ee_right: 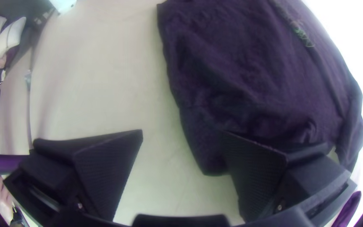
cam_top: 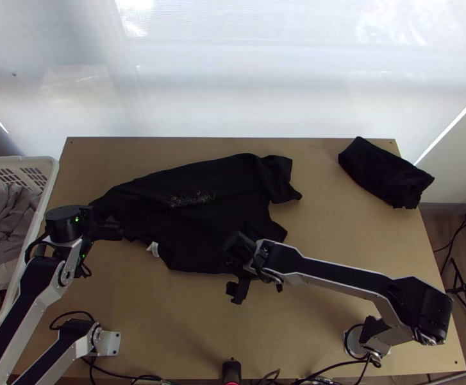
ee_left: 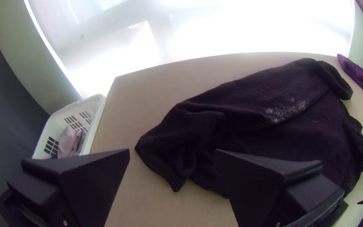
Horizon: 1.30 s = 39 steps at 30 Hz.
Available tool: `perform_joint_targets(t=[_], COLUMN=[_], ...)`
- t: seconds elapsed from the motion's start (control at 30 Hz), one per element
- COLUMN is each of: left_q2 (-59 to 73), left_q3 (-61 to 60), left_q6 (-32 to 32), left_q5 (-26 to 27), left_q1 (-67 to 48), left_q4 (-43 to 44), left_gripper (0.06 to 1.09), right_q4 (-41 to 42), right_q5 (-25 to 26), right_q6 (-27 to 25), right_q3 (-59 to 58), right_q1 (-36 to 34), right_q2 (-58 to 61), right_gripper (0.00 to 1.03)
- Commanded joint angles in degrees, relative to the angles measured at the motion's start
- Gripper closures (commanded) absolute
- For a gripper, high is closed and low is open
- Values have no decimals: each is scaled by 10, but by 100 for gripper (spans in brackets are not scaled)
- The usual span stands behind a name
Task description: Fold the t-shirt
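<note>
T-shirt (cam_top: 191,224): dark, on the bench (cam_top: 335,231), left of centre and toward the far side. Lies mostly spread but uneven, rumpled, with soft creases and loose folds at both ends. Pale decorative print (cam_top: 193,198) faces up; small white tag (cam_top: 154,249) at the near edge of the cloth.

Left pincer (cam_top: 104,232): beside the left end of the shirt in the top view. Fingers wide apart, nothing gripped.

Right pincer (cam_top: 235,269): at the shirt's near edge. Fingers wide apart; in the right wrist view, one stands over bare bench, the other over the cloth, whose border shows between them. Nothing gripped; cannot tell whether the finger touches the fabric.

Also noted: black cloth bundle (cam_top: 383,172) at the bench's far right corner, compactly folded. White basket (cam_top: 54,173) at the left side, holding grey garments (cam_top: 5,221).
</note>
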Motion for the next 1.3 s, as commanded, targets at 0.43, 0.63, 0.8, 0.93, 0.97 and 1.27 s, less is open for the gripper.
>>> perform_joint_targets(t=[0.43, 0.63, 0.8, 0.93, 0.97, 1.27], left_q2=[-28, -28, -28, -28, -28, -17], left_q3=[-34, -39, -40, -41, -41, -39], left_q6=[-18, -14, -13, -12, -12, -9], left_q5=[18, 18, 18, 18, 18, 18], left_q1=[1, 6, 7, 8, 8, 9], left_q4=[2, 2, 2, 2, 2, 10], left_gripper=[11, 11, 11, 11, 11, 11], right_q4=[11, 11, 11, 11, 11, 11], right_q5=[-2, -2, -2, -1, -1, -1], right_q6=[-16, -12, -14, -17, -18, -54], right_q3=[41, 42, 43, 45, 47, 54], right_q1=[-48, -36, -34, -34, -34, -36], right_q2=[64, 64, 71, 80, 82, 105], right_gripper=[19, 19, 19, 31, 43, 94])
